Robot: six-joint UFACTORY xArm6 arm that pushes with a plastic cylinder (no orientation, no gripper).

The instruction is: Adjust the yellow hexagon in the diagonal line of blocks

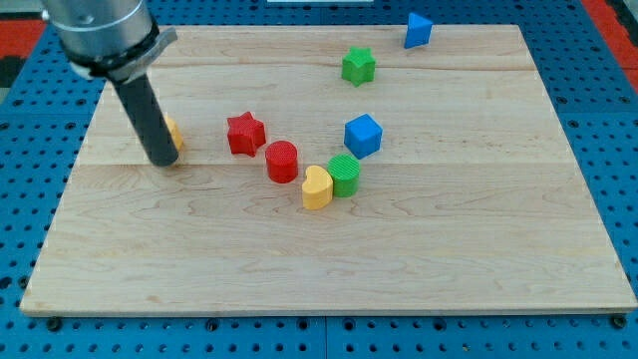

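Note:
My tip (160,160) rests on the board at the view's left. The yellow hexagon (173,134) sits right behind it, mostly hidden by the rod, touching or nearly touching it. To its right a line of blocks runs down toward the view's bottom right: a red star (245,134), a red cylinder (282,162) and a yellow heart (316,187). A green cylinder (345,175) touches the heart's right side.
A blue cube (363,136) stands just above the green cylinder. A green star (358,66) and a blue triangle (418,30) lie near the view's top right. The wooden board (478,229) lies on a blue perforated table.

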